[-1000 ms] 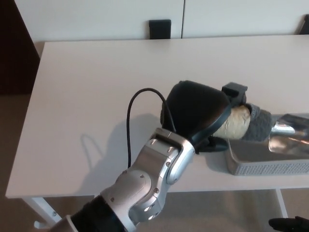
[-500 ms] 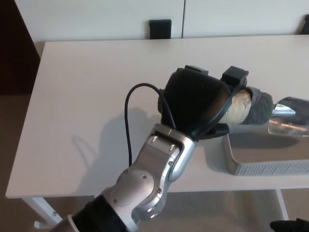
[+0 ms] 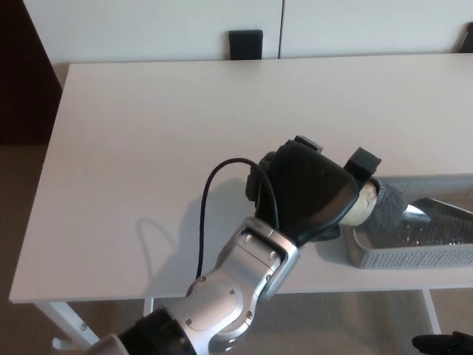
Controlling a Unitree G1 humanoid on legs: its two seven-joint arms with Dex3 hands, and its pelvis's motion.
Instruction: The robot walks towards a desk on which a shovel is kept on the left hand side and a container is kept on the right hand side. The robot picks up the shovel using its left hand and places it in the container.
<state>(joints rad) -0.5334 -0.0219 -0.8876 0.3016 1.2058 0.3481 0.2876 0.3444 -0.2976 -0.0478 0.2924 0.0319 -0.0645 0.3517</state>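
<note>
Mostly your white bench (image 3: 148, 133) lies bare and smooth on the left, open out to its front edge. Your left robot hand (image 3: 310, 188) is wrapped around the shovel (image 3: 392, 211) by its pale handle. Its shiny metal blade dips into the grey perforated container (image 3: 414, 255) at the right front edge.
</note>
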